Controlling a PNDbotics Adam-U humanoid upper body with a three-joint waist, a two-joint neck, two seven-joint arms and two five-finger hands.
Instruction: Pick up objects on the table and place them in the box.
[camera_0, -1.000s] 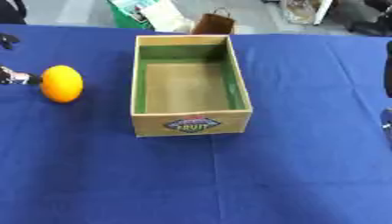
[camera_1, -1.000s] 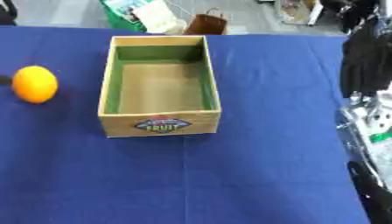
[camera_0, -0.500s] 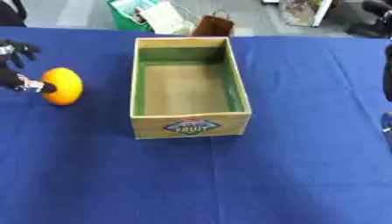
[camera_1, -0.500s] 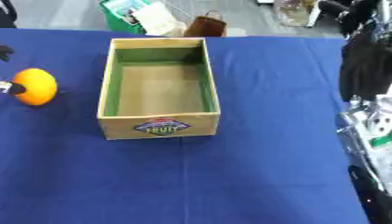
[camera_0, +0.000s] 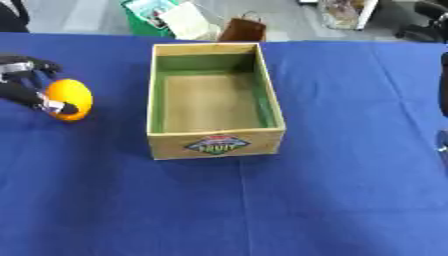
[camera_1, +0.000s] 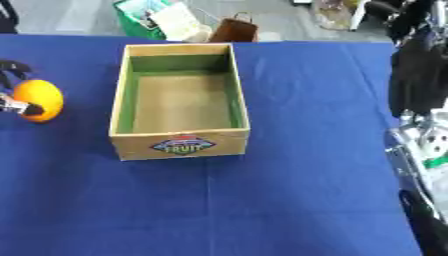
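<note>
A smooth blue cloth is covering the table (camera_0: 332, 200) from edge to edge, and beyond its far edge a grey floor is showing with a green bag (camera_0: 157, 15) and a small brown paper bag (camera_0: 243, 30) standing on it. One orange (camera_0: 69, 99), round, glossy and slightly oval, is lying on the cloth at the left side, well apart from the box. The robot's left hand (camera_0: 26, 82), black with silver joints, is reaching in from the left edge and closing around the fruit: a finger is curving over its far side and the thumb is pressing against its near left side, so the orange is sitting pinched between them while it is resting on the cloth. One box (camera_0: 214, 142) is standing in the middle of the table, a nearly square crate of pale wood or cardboard with green-painted inner walls, a bare tan floor and a coloured diamond-shaped label reading FRUIT on the near end; nothing is lying inside it. At the right edge of the right eye view the right arm (camera_1: 420, 150) is hanging as a black and silver mass, and its hand cannot be made out, so the set of its fingers cannot be told.
</note>
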